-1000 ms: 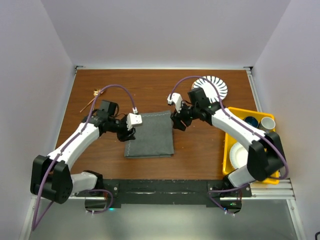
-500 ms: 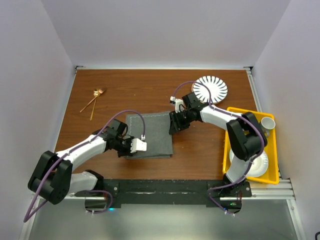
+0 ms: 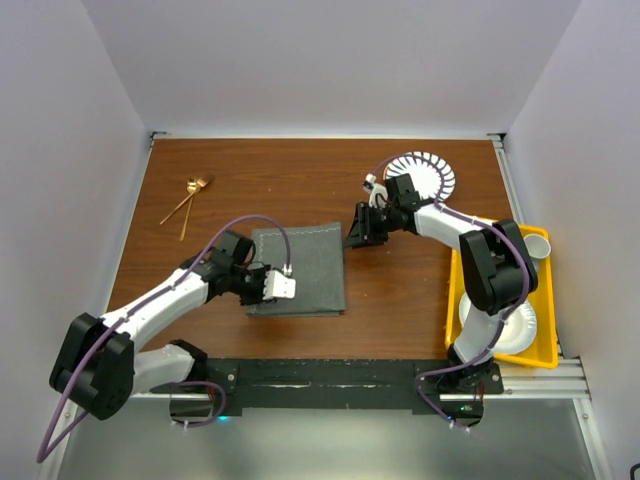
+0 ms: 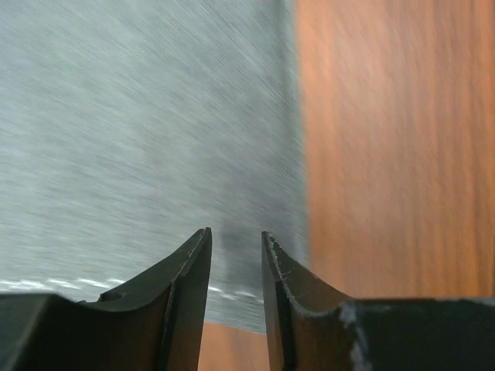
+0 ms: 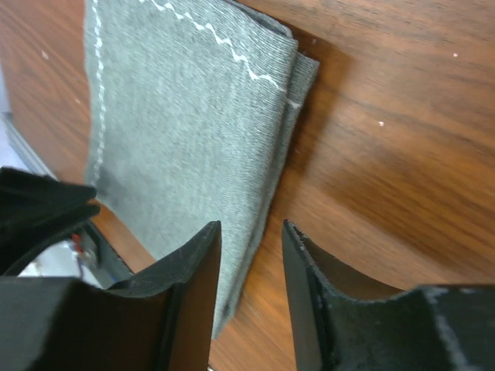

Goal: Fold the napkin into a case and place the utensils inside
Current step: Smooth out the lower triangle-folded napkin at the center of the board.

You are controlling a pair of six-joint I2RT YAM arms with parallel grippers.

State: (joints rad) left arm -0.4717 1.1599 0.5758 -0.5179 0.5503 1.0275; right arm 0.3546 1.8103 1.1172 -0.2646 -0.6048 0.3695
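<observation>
The dark grey fabric napkin (image 3: 310, 265), folded into a flat rectangle, lies mid-way across the brown wooden worktop (image 3: 400, 290). The two slender gold-copper metal utensils (image 3: 189, 196) lie crossed towards the far left, well apart from it. The left hand (image 4: 235, 241) hangs over the napkin's near left part and the right hand (image 5: 251, 228) is by its far right corner; each has its fingers parted by a narrow gap and holds nothing.
</observation>
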